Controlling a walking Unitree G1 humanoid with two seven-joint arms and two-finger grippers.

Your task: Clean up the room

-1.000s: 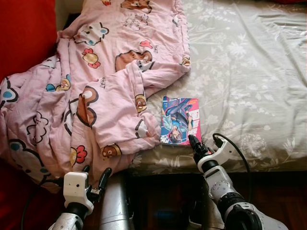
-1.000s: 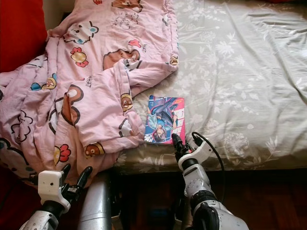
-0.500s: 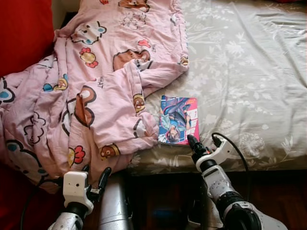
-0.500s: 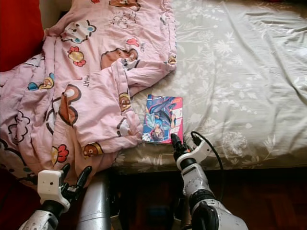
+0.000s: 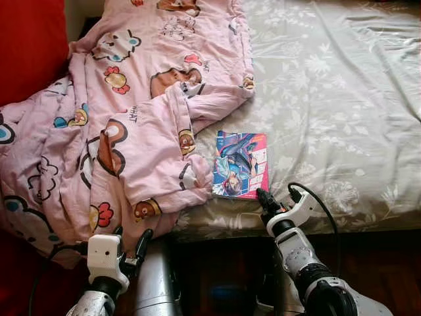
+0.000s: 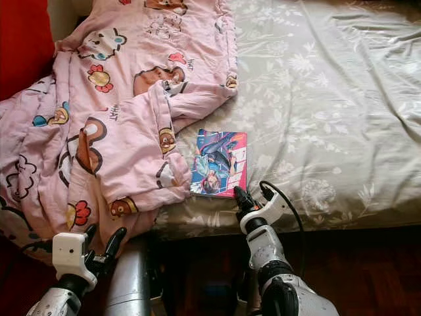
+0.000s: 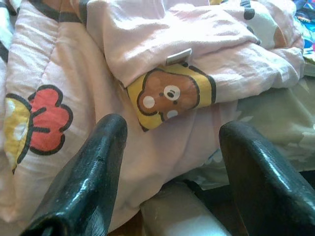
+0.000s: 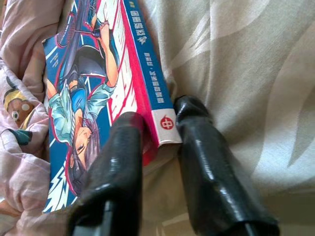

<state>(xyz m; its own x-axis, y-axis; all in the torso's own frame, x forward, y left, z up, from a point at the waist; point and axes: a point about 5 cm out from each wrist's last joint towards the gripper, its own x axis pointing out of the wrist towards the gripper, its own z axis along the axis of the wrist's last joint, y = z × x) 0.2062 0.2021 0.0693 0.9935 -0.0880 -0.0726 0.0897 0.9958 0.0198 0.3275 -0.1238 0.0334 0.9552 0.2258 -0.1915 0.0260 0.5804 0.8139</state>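
Note:
A comic book with a blue and pink cover lies flat on the grey floral bed sheet, near the bed's front edge. My right gripper reaches over that edge to the book's near corner. One black finger lies on the cover and the other presses against the spine, so it straddles that corner without gripping it. The rumpled pink cartoon quilt covers the left of the bed and touches the book's left edge. Below the quilt's hanging edge my left gripper is open, holding nothing.
A red surface borders the quilt at the far left. The quilt spills over the bed's front edge toward the left arm. Dark wooden floor runs below the bed. The sheet to the right of the book is bare.
The whole view has drifted slightly, so the camera moved. My right gripper stays at the book's near corner. The left gripper has not moved.

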